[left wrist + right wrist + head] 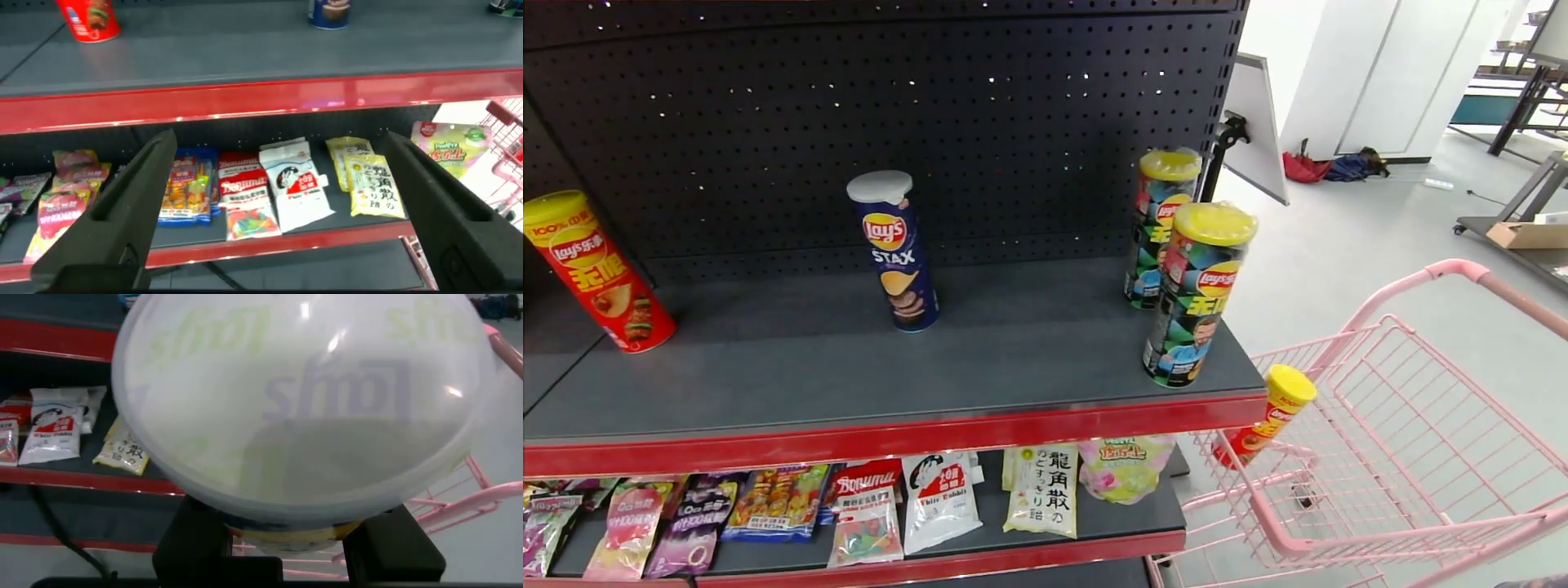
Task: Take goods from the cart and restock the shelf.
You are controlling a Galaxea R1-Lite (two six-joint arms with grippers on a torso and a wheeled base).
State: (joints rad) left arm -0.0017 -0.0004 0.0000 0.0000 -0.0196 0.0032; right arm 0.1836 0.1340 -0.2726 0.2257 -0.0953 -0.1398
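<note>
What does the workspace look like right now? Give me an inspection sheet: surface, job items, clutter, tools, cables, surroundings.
Surface: top shelf grey with a red front edge, largely bare.
Job's things: left red can, blue can mid-shelf, front green can and rear green can at the right end; another red can in the pink cart.
Clutter: snack bags on the lower shelf.
Tools: left tool open and empty; right tool shut on a clear-lidded can.
Cables: dark cable before the lower shelves.
Surroundings: white board, cardboard box.
</note>
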